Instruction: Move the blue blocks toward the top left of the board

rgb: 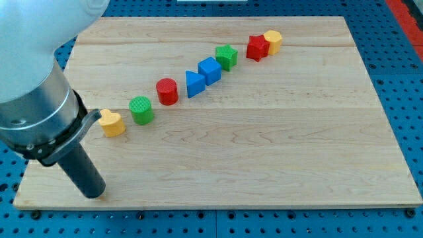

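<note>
Currently my tip (92, 193) rests at the counter's (277, 158) bottom-left, well apart from the blue triangle (194, 84) and blue cube (210, 70), which touch mid-row between red cylinder (167, 91) and green star (227, 57). No fingers fitted; nothing held. Blocks look light, rigid, slide-prone; push their lower-right faces. No containers present.

Wooden board (264, 158): pale, planked, grain running left-right. Beneath and around it: blue perforated base plate (403, 99), regular hole grid. Red strip (408, 10), view's top right corner. Lighting even.
</note>
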You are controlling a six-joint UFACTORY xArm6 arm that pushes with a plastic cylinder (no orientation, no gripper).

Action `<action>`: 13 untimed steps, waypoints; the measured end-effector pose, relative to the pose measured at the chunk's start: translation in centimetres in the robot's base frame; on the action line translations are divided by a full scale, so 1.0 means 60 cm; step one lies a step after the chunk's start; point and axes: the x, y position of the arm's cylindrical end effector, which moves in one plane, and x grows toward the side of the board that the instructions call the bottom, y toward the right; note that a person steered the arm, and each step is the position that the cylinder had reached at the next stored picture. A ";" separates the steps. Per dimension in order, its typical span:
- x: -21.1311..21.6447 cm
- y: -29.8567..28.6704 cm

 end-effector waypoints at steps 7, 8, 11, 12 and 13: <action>-0.084 0.169; -0.084 0.180; -0.043 0.062; -0.054 -0.003; -0.038 0.005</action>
